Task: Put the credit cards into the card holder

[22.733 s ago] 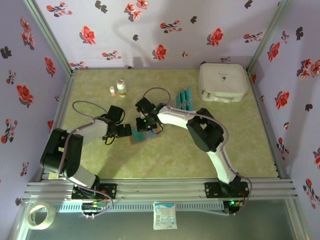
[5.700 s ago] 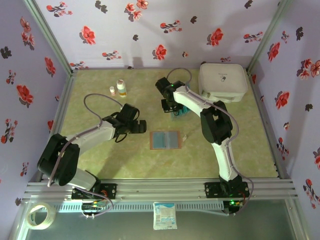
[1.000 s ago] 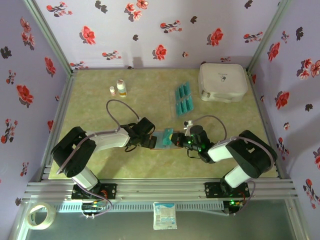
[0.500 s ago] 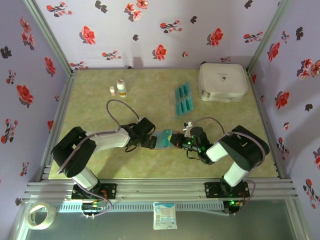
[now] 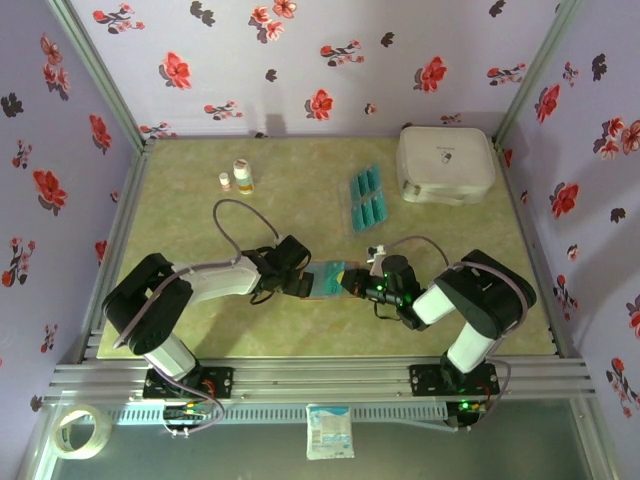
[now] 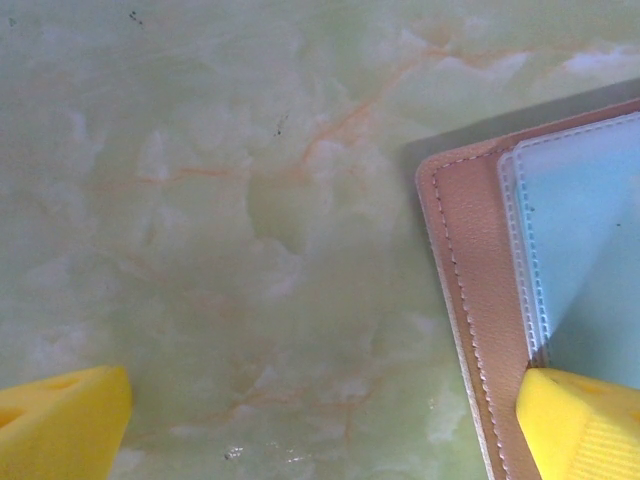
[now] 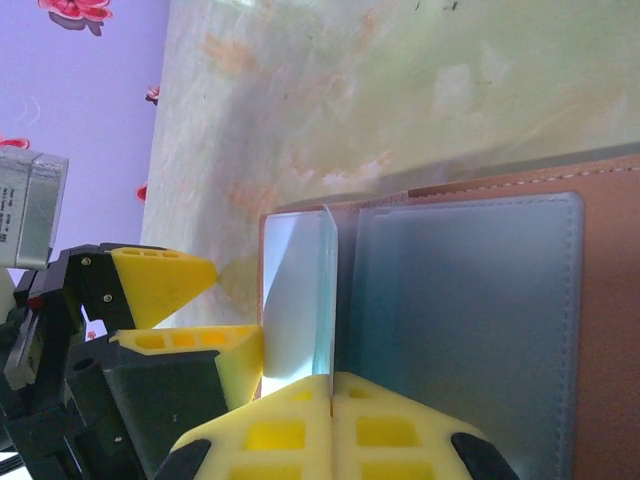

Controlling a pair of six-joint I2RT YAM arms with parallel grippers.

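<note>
Over green tabletop (image 5: 200, 210), low arms (image 5: 215, 277) converge; right jaws pinch credit card (image 7: 298, 290).

The card holder (image 6: 470, 300) is cut off by the left wrist view's right edge.

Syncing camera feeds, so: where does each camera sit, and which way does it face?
Top: above and behind the bases, facing down at the table; both arms show.
Left wrist: faces down at the holder corner; own open left fingers.
Right wrist: faces along the holder; own right fingers shut on a card, left fingers beyond.
Shared: all see the holder.
</note>
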